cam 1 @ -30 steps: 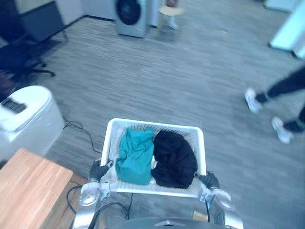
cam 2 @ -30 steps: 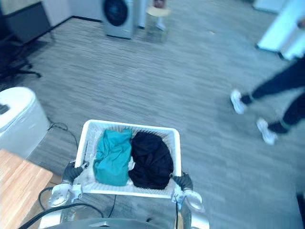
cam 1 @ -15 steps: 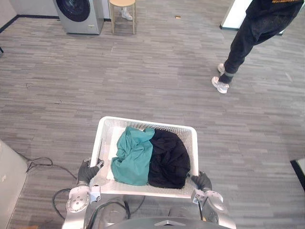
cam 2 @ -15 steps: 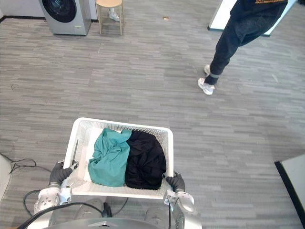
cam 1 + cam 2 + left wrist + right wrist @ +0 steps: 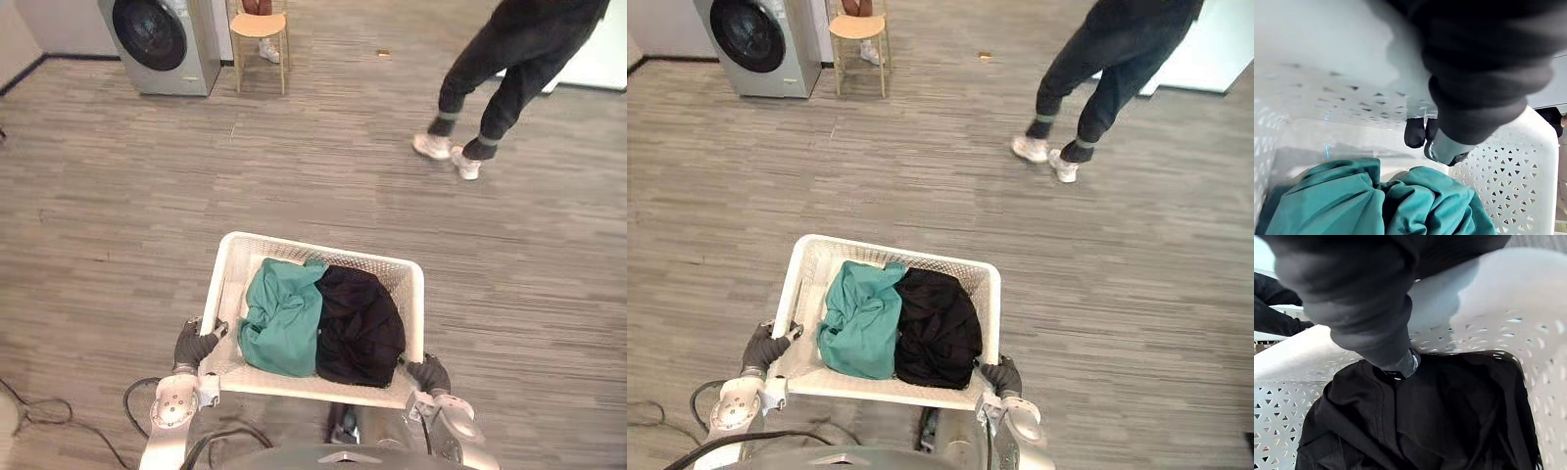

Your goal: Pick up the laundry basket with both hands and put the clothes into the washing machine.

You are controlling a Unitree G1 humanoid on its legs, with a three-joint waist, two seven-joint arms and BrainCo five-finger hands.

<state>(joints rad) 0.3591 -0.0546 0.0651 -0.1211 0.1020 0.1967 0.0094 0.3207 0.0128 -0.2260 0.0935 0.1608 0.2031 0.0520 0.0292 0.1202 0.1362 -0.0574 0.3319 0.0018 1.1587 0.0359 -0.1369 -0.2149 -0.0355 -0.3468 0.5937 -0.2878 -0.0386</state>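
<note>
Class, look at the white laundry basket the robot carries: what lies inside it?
Inside the laundry basket lie a teal garment, on the robot's left, and a black garment beside it, touching. Anything beneath them is covered, as is most of the basket's floor.

Clothes (image 5: 323, 323) hide the bottom of the laundry basket (image 5: 417, 313); the person (image 5: 500, 69) is cut off.

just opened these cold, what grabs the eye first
A white laundry basket is held in the centre foreground, gripped at its near corners by the left hand and right hand, a teal garment and black garment side by side inside. A washing machine stands far left, a person far right.
</note>
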